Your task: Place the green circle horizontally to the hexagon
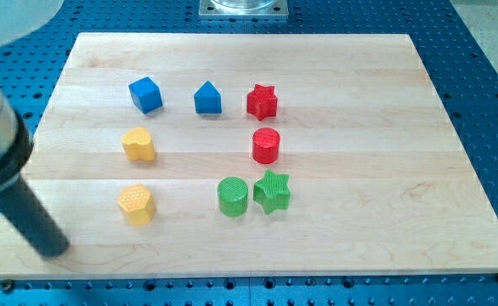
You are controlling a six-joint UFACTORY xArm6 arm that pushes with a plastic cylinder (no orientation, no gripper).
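The green circle (232,196) stands on the wooden board (359,170) below the middle, close to the green star (272,190) on its right. The yellow hexagon (137,204) stands to its left, at about the same height in the view, with a gap between them. My rod comes in from the view's left edge, and my tip (53,249) rests near the board's bottom left corner, to the left of and a little below the hexagon, touching no block.
A yellow heart (138,144) stands above the hexagon. A blue cube (145,94), a blue house-shaped block (207,99) and a red star (263,101) form a row near the top. A red circle (266,145) stands above the green blocks.
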